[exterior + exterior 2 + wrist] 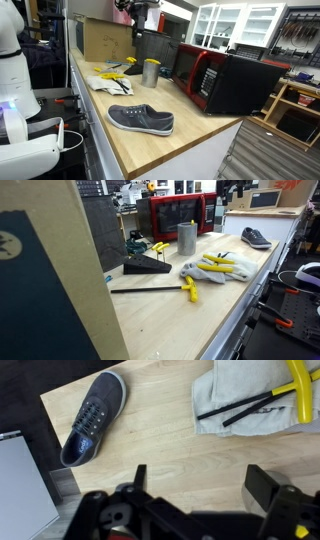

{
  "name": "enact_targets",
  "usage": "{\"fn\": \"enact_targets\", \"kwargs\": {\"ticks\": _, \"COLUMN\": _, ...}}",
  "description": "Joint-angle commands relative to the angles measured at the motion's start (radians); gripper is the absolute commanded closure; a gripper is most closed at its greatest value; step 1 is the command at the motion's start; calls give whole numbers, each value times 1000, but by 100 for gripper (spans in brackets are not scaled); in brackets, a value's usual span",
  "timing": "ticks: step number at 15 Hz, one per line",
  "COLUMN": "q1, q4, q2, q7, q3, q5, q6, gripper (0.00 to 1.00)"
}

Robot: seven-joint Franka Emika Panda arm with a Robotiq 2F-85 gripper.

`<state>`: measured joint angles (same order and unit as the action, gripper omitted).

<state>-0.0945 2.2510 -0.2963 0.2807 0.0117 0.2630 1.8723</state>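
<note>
A long wooden counter [195,125] carries a red-and-black microwave [230,80] and a cardboard box [105,38]. Above it hangs the Panda arm's gripper [200,485], its fingers [139,478] spread wide and holding nothing, with bare wood between them. In the wrist view, a grey sneaker [95,415] lies flat toward the upper left of the fingers, near the counter's edge. Its long axis runs diagonally, toe to the upper right and heel to the lower left. A rumpled grey cloth [215,390] lies to the upper right, apart from the sneaker and the nearer of the two. A metal cup [151,72] stands beside the microwave, and a yellow-handled tool [298,385] rests on the cloth.
</note>
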Motion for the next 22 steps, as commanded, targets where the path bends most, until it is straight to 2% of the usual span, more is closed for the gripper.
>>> {"fn": "enact_targets", "kwargs": {"ticks": 1, "q1": 0, "q4": -2, "q2": 0, "q7": -1, "q3": 0, "q5": 0, "q6": -2, "gripper": 0}}
{"fn": "enact_targets", "kwargs": {"ticks": 8, "q1": -20, "q4": -51, "q2": 52, "q7": 114, "q3": 15, "q5": -60, "q6": 24, "gripper": 0}}
{"fn": "enact_targets", "kwargs": {"ticks": 11, "q1": -23, "q4": -78, "q2": 102, "q7": 200, "q3": 16, "q5": -135, "q6": 30, "gripper": 0}}
{"fn": "enact_targets", "kwargs": {"ticks": 15, "q1": -20, "q4": -130, "q2": 183, "q7": 333, "q3": 13, "q5": -212, "q6": 92, "gripper": 0}}
{"fn": "enact_targets", "kwargs": {"ticks": 22, "q1": 2, "q4": -230, "q2": 287, "q7": 512, "q3": 17, "q5": -220, "q6": 212, "gripper": 0}}
